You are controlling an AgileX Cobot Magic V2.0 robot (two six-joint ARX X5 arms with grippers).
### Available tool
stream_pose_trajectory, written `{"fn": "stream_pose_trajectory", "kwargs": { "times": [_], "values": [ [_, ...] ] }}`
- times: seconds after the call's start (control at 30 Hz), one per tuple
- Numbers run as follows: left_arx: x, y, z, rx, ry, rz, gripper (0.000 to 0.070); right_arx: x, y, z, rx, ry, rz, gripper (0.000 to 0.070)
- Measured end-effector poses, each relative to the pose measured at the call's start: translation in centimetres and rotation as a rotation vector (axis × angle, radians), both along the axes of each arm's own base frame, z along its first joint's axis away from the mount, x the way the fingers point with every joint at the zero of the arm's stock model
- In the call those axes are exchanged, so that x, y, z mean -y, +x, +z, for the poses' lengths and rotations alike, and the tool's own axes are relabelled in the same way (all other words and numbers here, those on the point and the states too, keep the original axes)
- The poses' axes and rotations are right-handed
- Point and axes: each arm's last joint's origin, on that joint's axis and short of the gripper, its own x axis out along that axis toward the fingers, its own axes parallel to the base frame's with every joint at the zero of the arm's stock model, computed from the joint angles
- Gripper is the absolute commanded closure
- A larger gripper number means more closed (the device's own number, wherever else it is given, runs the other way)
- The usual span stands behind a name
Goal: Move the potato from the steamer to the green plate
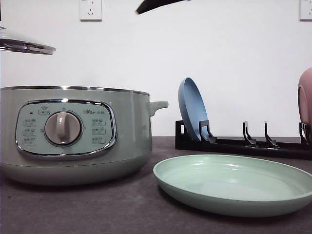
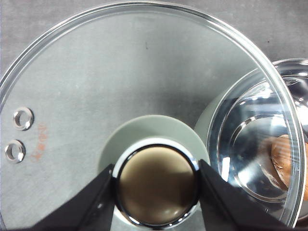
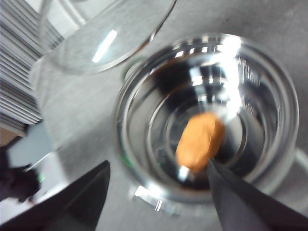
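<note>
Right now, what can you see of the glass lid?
The glass lid is round, clear glass with a chrome rim, two small metal vent holes and a green knob with a chrome ring. The left gripper clamps the knob, holding the lid in the air beside the open steamer, roughly level. Nothing else touches it.

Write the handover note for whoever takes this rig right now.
Left end effector: shut on the lid knob, holding the glass lid up and to the side of the steamer.
Right end effector: open, above the open steamer, holding nothing.
Potato: lying in the steamer's metal bowl.
Green plate: on the table right of the steamer, nothing on it.
Done: lid off.
Left: grasp the potato, carry it to the green plate, release.
</note>
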Motion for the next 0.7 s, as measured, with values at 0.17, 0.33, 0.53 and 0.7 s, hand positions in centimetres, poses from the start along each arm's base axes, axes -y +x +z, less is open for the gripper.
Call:
{"fn": "stream_pose_trajectory", "kwargs": {
  "times": [0.17,0.33,0.53,0.7],
  "values": [
    [0.0,0.0,0.0,0.001,0.000,0.000,0.0691,-3.6,2.1,-1.3,0.006,-0.060,-0.007,0.0293],
    [0.0,0.0,0.0,0.001,0.000,0.000,0.0691,-6.8,3.4,-4.2,0.010,-0.149,-0.029,0.0290],
    [0.0,0.0,0.0,0.001,0.000,0.000,0.0691,-9.3,3.8,-8.1,0.007,-0.274,-0.058,0.0261],
    [0.0,0.0,0.0,0.001,-0.002,0.002,0.0691,-10.7,3.7,-9.8,0.024,-0.314,-0.064,0.0260]
  ]
}}
